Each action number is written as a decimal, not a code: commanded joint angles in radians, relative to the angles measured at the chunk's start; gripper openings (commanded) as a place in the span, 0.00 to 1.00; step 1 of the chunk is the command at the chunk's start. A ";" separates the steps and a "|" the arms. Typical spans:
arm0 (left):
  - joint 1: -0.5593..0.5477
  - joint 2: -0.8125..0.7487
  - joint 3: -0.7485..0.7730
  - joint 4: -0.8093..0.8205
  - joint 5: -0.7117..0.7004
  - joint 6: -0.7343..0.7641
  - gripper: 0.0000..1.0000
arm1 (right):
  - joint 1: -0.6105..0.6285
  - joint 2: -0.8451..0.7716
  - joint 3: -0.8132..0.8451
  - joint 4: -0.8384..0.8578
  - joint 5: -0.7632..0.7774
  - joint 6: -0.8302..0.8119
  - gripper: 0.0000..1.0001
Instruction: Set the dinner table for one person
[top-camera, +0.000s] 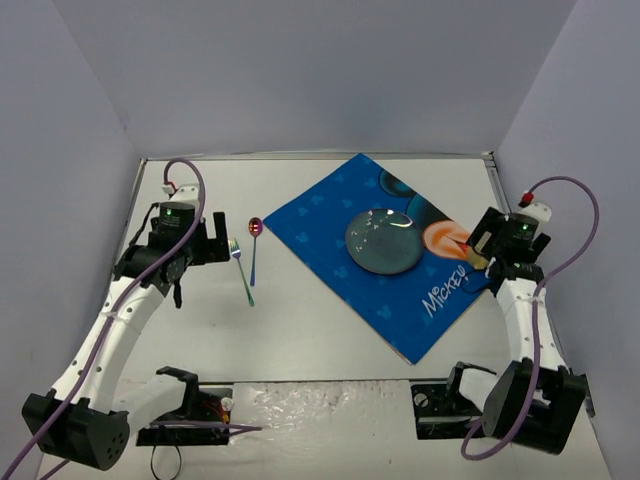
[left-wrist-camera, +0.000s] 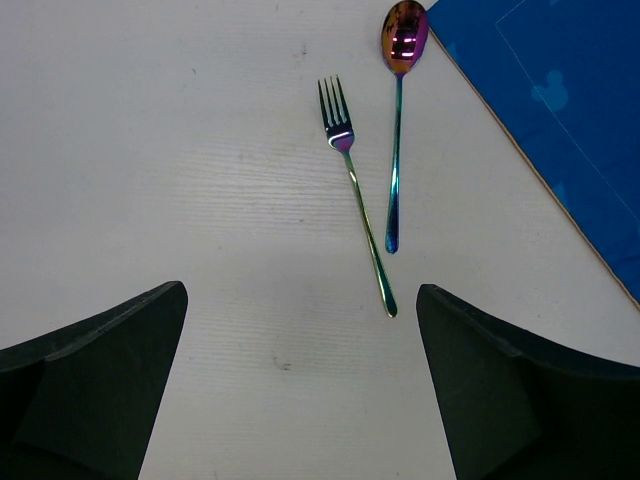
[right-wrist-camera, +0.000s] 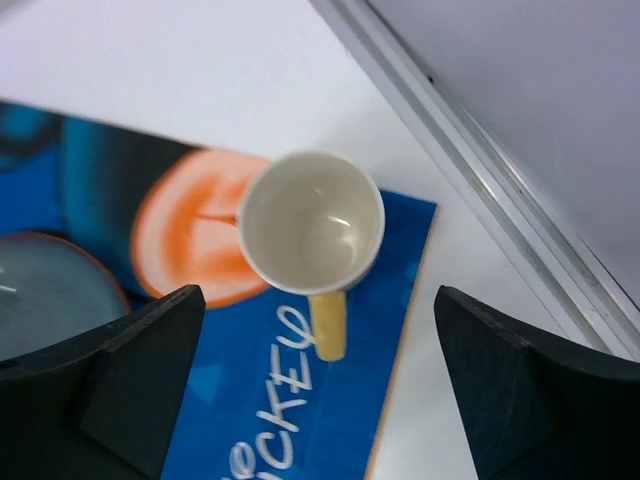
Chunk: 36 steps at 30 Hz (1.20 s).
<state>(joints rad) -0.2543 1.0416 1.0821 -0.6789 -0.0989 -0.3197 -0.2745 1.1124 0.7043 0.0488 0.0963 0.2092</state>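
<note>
The white dinner table (top-camera: 330, 340) carries a blue Mickey-print placemat (top-camera: 330, 230) with a grey glass plate (top-camera: 384, 241) on it. An iridescent fork (left-wrist-camera: 355, 185) and spoon (left-wrist-camera: 397, 120) lie side by side on the bare table left of the placemat. My left gripper (left-wrist-camera: 300, 290) hangs open high above the table to the left of the fork, holding nothing. A white mug (right-wrist-camera: 312, 222) with a yellow handle (right-wrist-camera: 328, 325) stands upright on the placemat's right corner. My right gripper (right-wrist-camera: 318, 292) is open above it, fingers wide on either side and apart from it.
The table's metal rim (right-wrist-camera: 480, 200) runs close by the mug on the right, with the grey wall (top-camera: 590, 200) behind it. Both arm bases (top-camera: 190, 400) sit at the near edge. Purple cables (top-camera: 580, 230) loop off each wrist.
</note>
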 joint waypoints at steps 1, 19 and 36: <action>0.003 0.048 0.015 0.044 -0.021 -0.025 0.97 | 0.003 -0.127 0.154 -0.044 -0.001 0.092 0.99; -0.024 0.427 0.002 0.197 -0.027 -0.337 0.83 | 0.228 -0.178 0.234 -0.058 -0.350 0.131 1.00; -0.050 0.684 0.075 0.250 -0.088 -0.404 0.46 | 0.332 -0.267 0.161 -0.059 -0.356 0.100 1.00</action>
<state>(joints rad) -0.3046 1.7375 1.1229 -0.4702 -0.1569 -0.7041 0.0427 0.8581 0.8713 -0.0713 -0.2558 0.3301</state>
